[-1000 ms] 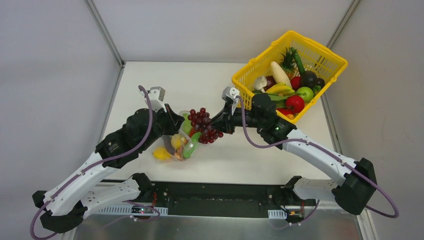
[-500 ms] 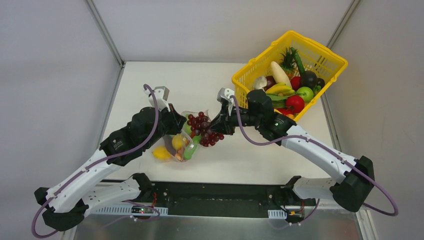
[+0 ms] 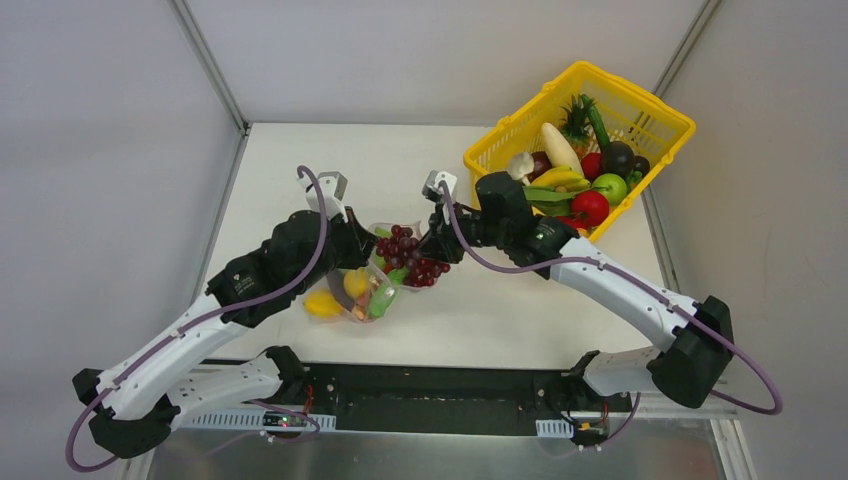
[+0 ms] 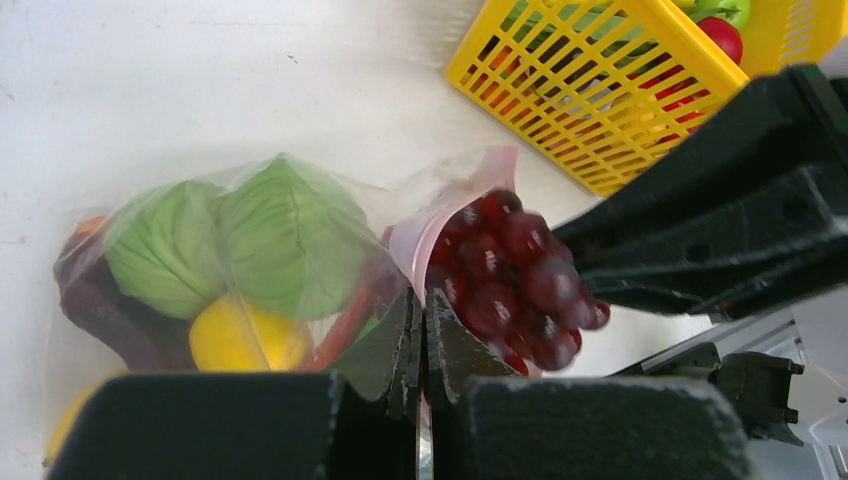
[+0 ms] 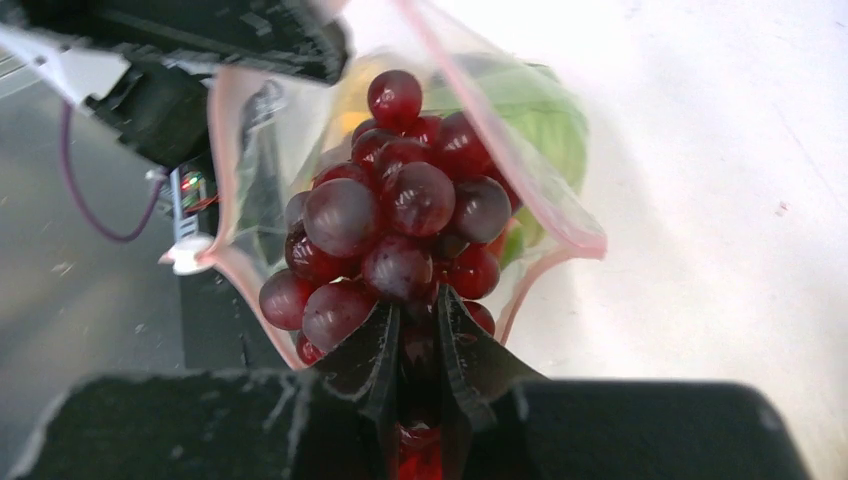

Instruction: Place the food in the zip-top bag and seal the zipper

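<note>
The clear zip-top bag (image 3: 365, 285) lies at table centre with its pink zipper (image 5: 500, 130) mouth held open. Inside show green cabbage (image 4: 290, 235), a yellow fruit (image 4: 235, 335) and other food. My left gripper (image 4: 420, 325) is shut on the bag's pink rim. My right gripper (image 5: 418, 330) is shut on a dark red grape bunch (image 5: 400, 215) and holds it in the bag's mouth; the bunch also shows in the top view (image 3: 405, 252). A yellow fruit (image 3: 323, 306) lies at the bag's near left end.
A yellow lattice basket (image 3: 640, 120) at the back right holds several more toy fruits and vegetables, among them a red tomato (image 3: 590, 207) and a green apple (image 3: 610, 187). The basket's wall (image 4: 600, 90) is close behind the grapes in the left wrist view.
My right gripper has lowered the grape bunch slightly at the bag's mouth. My left gripper has shifted slightly right with the bag rim.
</note>
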`<state>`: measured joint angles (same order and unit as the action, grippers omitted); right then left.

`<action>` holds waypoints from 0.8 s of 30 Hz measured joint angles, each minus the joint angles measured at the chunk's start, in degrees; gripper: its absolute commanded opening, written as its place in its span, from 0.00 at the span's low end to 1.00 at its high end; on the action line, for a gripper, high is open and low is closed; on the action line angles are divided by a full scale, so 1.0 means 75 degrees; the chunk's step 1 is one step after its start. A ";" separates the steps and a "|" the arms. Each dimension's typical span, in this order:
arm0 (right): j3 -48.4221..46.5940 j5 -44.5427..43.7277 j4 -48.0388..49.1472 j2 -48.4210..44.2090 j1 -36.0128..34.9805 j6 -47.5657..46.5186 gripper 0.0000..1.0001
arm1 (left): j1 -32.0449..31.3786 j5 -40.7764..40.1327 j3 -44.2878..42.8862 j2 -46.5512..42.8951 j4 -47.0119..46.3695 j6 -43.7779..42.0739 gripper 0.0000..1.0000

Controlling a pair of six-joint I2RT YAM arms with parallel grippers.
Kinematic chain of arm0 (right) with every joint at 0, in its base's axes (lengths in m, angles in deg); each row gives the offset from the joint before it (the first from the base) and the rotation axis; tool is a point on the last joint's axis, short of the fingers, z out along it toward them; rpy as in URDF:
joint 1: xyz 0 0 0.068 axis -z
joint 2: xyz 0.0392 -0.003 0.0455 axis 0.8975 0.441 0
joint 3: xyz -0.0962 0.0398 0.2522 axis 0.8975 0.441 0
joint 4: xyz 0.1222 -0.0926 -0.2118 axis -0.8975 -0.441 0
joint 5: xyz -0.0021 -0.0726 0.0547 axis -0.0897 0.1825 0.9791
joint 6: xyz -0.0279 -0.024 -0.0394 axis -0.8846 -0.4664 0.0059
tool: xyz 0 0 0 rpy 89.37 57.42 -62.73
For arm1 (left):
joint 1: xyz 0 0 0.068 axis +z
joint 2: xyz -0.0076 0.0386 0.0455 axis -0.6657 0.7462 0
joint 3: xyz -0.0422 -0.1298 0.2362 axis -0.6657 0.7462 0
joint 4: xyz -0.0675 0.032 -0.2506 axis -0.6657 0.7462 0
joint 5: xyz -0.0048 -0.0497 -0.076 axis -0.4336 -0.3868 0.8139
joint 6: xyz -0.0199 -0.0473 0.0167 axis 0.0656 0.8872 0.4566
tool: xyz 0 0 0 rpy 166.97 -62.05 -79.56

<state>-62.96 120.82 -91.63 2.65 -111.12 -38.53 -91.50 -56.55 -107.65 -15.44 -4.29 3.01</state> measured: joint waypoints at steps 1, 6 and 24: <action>-0.0073 -0.0242 -0.0029 0.0073 0.0000 0.0085 0.08 | 0.0000 0.0035 -0.0003 0.0012 -0.0003 0.0003 0.00; -0.0268 -0.0746 -0.0047 0.0239 -0.0015 0.0463 0.10 | 0.0000 0.0172 -0.0035 0.0050 -0.0012 -0.0003 0.00; -0.1988 -0.2900 -0.1489 0.1303 -0.1137 0.0527 0.09 | 0.0047 0.0385 -0.0283 0.0087 0.0009 -0.0140 0.00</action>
<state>-77.87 99.08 -102.80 12.42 -119.64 -34.57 -91.15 -53.66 -109.77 -14.78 -4.22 1.96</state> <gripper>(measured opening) 0.140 0.009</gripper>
